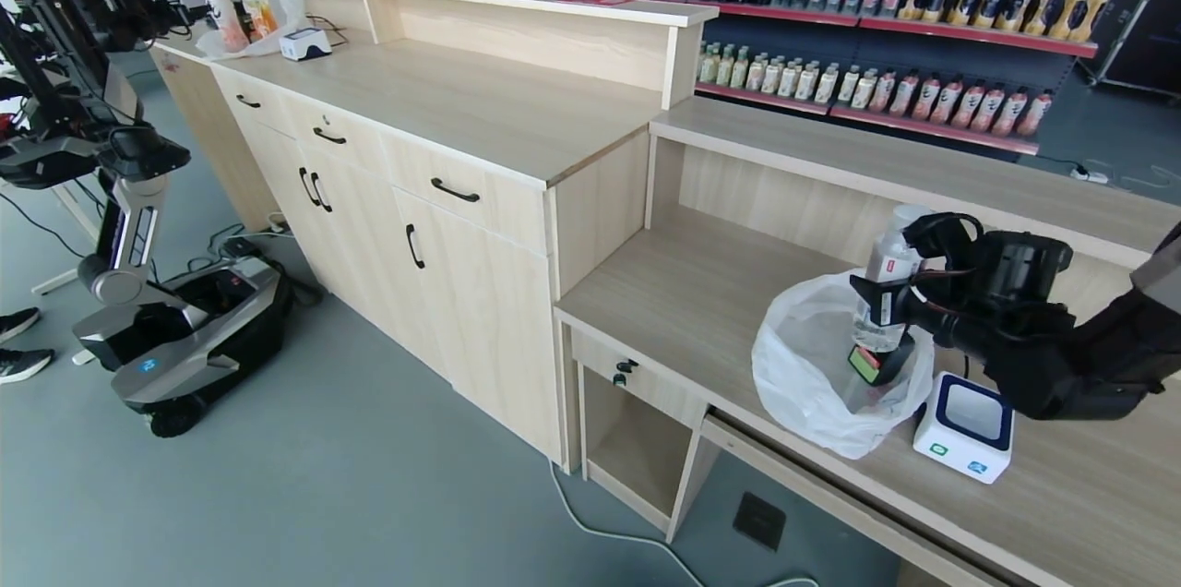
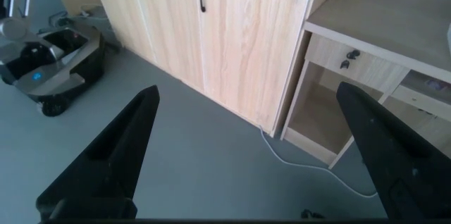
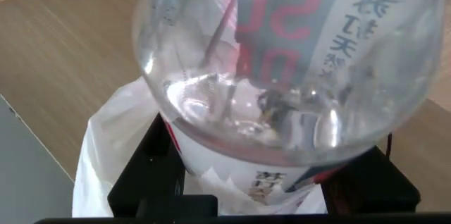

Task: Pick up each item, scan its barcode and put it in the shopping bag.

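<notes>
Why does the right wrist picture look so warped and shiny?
Right wrist view: the clear bottle sits close to the lens, its curved wall bending what lies behind and catching bright glints. Head view: from farther off, the same bottle looks straight-sided.

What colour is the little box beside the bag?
The scanner is white, with a dark blue frame around its top. It shows best in the head view.

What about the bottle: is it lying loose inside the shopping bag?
No, the right claw is shut on the bottle, holding it at the mouth of the shopping bag.
</notes>
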